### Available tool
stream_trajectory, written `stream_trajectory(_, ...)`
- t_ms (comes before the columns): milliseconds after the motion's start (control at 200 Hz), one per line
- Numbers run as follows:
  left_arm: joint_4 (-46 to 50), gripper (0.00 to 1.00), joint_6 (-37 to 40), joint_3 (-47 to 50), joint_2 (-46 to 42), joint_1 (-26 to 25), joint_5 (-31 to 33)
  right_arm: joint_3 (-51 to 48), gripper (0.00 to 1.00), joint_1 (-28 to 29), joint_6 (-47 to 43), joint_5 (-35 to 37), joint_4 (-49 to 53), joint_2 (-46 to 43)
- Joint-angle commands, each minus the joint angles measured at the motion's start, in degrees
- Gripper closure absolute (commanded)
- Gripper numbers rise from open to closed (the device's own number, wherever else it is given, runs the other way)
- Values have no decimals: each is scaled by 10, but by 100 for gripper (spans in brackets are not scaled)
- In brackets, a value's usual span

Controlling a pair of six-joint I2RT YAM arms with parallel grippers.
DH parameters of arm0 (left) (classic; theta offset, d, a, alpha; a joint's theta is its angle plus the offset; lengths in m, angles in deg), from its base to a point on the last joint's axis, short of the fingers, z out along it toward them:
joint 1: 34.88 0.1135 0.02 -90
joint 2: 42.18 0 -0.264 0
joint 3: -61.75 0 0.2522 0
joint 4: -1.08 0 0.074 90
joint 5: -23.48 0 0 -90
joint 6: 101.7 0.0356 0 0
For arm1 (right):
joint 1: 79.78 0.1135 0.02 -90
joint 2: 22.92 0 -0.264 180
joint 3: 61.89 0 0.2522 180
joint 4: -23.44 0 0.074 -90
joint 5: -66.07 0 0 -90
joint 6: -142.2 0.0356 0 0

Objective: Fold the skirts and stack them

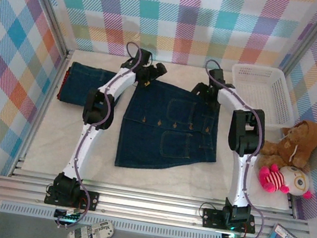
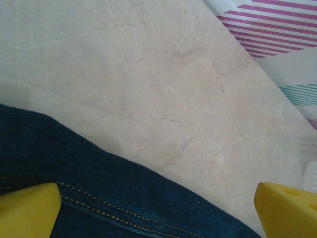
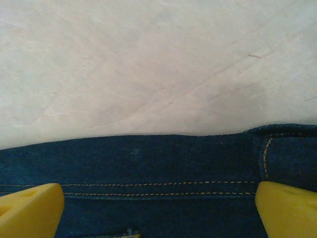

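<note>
left hem: the spread denim skirt [image 1: 169, 127] lies flat in the middle of the table [image 1: 65, 134], front up, pockets and buttons showing, wide hem toward the left.
right side: a teddy bear [image 1: 297, 141] and a pink and white plush [image 1: 286, 178] sit off to the right, apart from the skirt.
how it'll handle: my guess is it's heavy for cloth, stiff at the seams and pockets, and floppy everywhere else. Not slippery, nothing to break. It'll probably drag on the table more than glide, and a fold should stay put.
where to grab: I'd take the stitched far edge, one corner per arm. The doubled band gives the tips something thick to pinch, whereas the thin middle panel would just bunch up.
left pincer: the left pincer [image 1: 151, 71] is at the skirt's far left corner, jaws wide, holding nothing. On its wrist camera one yellow fingertip [image 2: 29, 208] sits over the denim by the orange stitching, the other out by the cloth's edge.
right pincer: the right pincer [image 1: 202, 90] is further right on the same far edge, also wide and empty, with the stitched band running between its tips. Can't tell if they touch the cloth.
far left: a folded denim skirt [image 1: 88, 84] with a bit of red at its left edge. No idea what the red is.
far right: a white basket [image 1: 259, 90] in the corner, apart from the skirt.
</note>
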Motion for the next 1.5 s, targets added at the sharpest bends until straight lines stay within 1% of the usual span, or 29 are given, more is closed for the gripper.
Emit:
stream_trajectory(0, 55, 0, -4, 4, 35, 20, -4, 5, 1, -13, 7, -13, 54, 24)
stream_trajectory(170, 66, 0, -3, 19, 34, 39, -1, 8, 1, -14, 10, -9, 68, 28)
stream_trajectory(300, 41, 0, 6, 14, 37, 51, -26, 14, 1, -14, 18, -32, 56, 28)
stream_trajectory(390, 45, 0, 25, -13, 42, 52, -30, 24, 1, -14, 25, -57, 50, 31)
stream_trajectory(555, 31, 0, 38, -41, 54, 61, -44, 52, 1, -14, 38, -66, 53, 45)
stream_trajectory(630, 36, 0, 63, -65, 57, 62, -32, 62, 1, -14, 42, -84, 46, 51)
stream_trajectory(685, 42, 0, 78, -88, 56, 63, -30, 71, 1, -14, 34, -105, 41, 52)
stream_trajectory(750, 56, 0, 95, -122, 54, 63, -37, 90, 1, -14, 19, -113, 55, 50)
stream_trajectory(810, 68, 0, 104, -145, 46, 63, -40, 98, 1, -14, 7, -117, 64, 37)
stream_trajectory(885, 79, 0, 109, -145, 20, 63, -39, 85, 1, -13, -3, -120, 59, 3)
stream_trajectory(960, 101, 0, 105, -142, -5, 62, -37, 44, 1, -13, -5, -127, 36, -44)
stream_trajectory(1045, 118, 0, 97, -128, -36, 60, -50, -19, 1, -13, -6, -140, 8, -105)
stream_trajectory(1105, 122, 0, 93, -107, -64, 56, -60, -68, 1, -13, -9, -150, -7, -149)
stream_trajectory(1195, 106, 0, 85, -42, -118, 47, -71, -146, 1, -12, -9, -159, -23, -214)
stream_trajectory(1290, 61, 0, 71, 74, -189, 37, -78, -228, 1, -12, -10, -161, -28, -283)
stream_trajectory(1395, -5, 0, 38, 218, -284, 27, -82, -316, 1, -12, -12, -156, -17, -359)
stream_trajectory(1495, -64, 0, 4, 364, -388, 24, -57, -388, 1, -13, -14, -123, 17, -428)
